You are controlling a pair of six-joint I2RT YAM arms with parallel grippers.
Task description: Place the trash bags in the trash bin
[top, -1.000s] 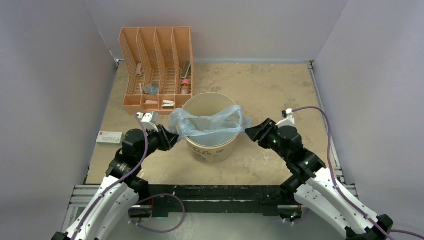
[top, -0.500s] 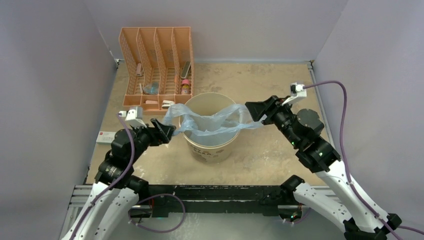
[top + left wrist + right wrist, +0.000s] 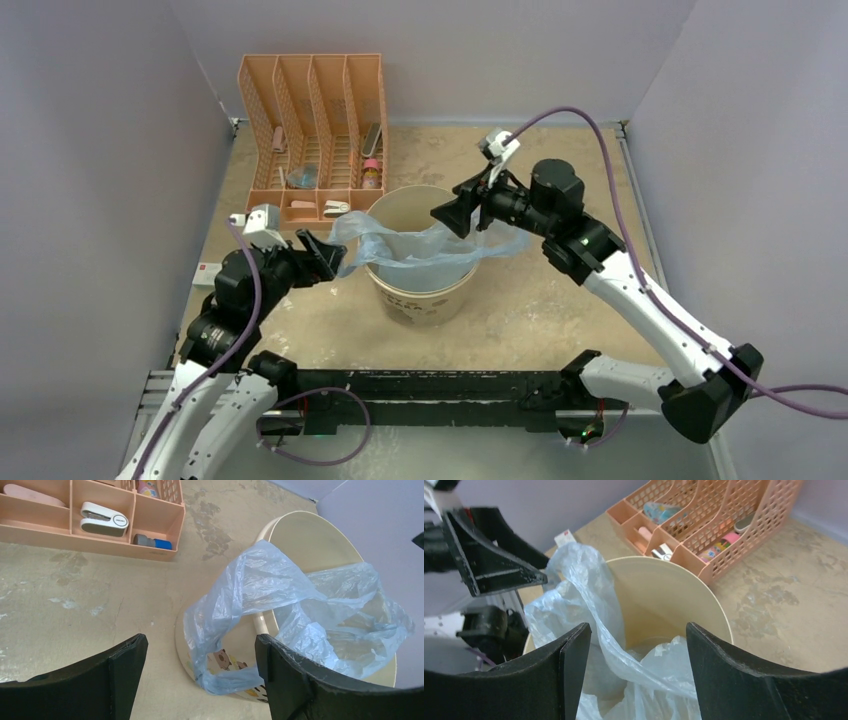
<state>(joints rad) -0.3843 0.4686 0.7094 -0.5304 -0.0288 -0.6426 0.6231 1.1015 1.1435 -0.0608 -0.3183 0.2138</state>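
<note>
A limp light-blue trash bag [image 3: 420, 245] lies across the mouth of the cream trash bin [image 3: 425, 292]. Most of it sags inside; its left end hangs outside over the left rim [image 3: 225, 645], and a fold drapes over the right rim. My left gripper [image 3: 325, 255] is open just left of the bin, and the hanging end of the bag [image 3: 280, 605] shows beyond its jaws, untouched. My right gripper [image 3: 455, 215] hovers open above the bin's right side, looking down into the bin [image 3: 664, 595]. A strand of the bag [image 3: 589, 595] runs below its spread jaws, not pinched.
An orange mesh file organizer [image 3: 315, 135] with a stapler [image 3: 102, 524] and small items stands at the back left, close behind the bin. A small white box [image 3: 205, 272] lies by the left wall, partly behind my left arm. Purple walls enclose three sides.
Both grippers opened and let go of the bag, which went slack over the bin. The right arm rose and swung left over the bin; the left drew back leftward.
</note>
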